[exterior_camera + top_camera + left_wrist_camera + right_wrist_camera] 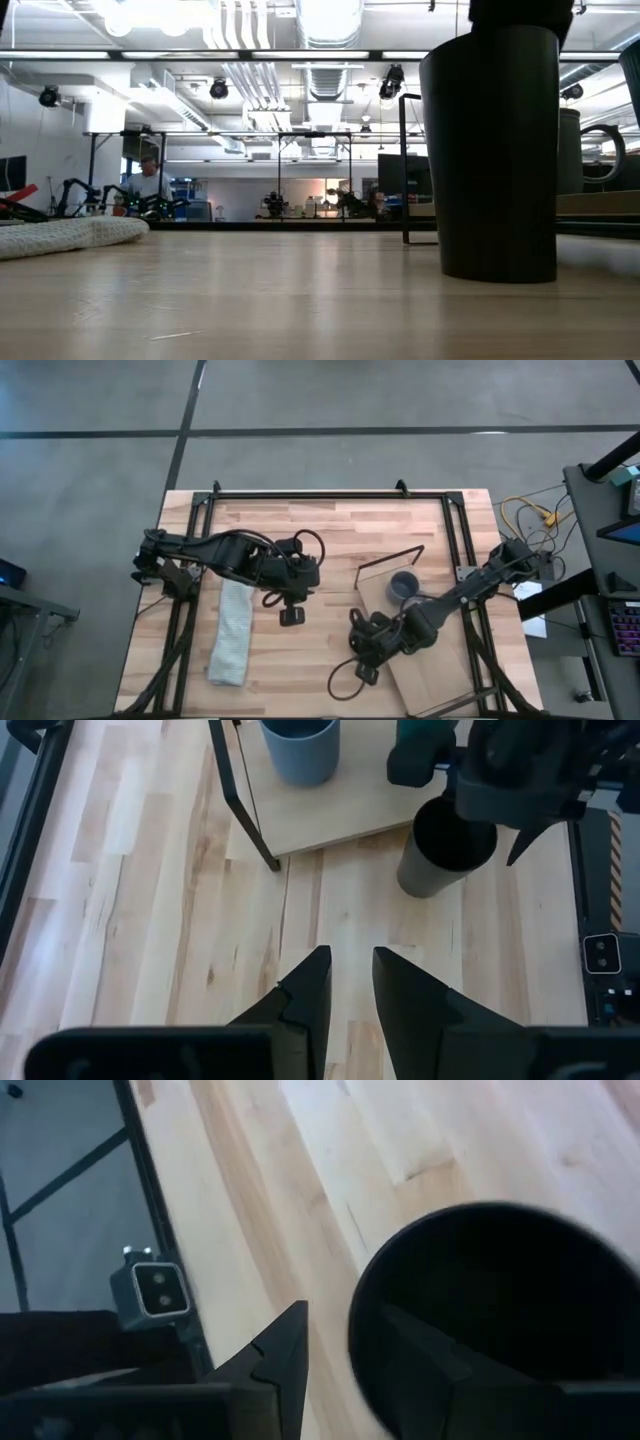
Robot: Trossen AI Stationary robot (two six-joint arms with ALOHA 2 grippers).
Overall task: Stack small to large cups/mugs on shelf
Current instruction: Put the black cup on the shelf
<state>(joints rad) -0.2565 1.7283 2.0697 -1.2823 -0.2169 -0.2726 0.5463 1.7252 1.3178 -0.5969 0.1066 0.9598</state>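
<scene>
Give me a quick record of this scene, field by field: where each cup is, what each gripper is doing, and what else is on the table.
black cup: standing on the tabletop just off the shelf's edge
right gripper: at the black cup, one finger inside its rim, one outside
blue-grey mug: upright on the shelf
teal-green cup: only an edge shows in the left wrist view, on the shelf behind the right arm
left gripper: open, empty, over bare tabletop, pointed toward the shelf
cloth: folded, lying by the left arm
stacking: none yet
</scene>
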